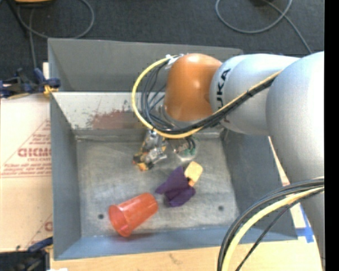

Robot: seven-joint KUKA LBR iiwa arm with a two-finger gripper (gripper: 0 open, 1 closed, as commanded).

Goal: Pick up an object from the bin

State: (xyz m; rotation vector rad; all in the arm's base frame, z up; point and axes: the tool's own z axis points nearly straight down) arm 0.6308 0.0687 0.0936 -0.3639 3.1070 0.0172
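- Fingers [156, 149] of the two-finger gripper [150, 156] hang low over the bin floor, towards the far wall and about midway across. You cannot tell whether they are spread or closed, because the wrist hides much of them.
- Just beside the fingertips, on the view's left side, you find a small yellow-and-black object [141, 161] of unclear shape lying on the floor. You cannot tell whether it touches them.
- Near the gripper, on the view's right side, a small pale yellow block [194, 172] rests against a crumpled purple soft piece [177, 188].
- Farther off, near the front wall, an orange-red plastic cup [133, 213] lies on its side, with its wide rim towards the view's left.
- Above the gripper, the robot's rounded orange wrist cover [191, 86] and looped cables [140, 103] overhang the grey metal bin [65, 168].
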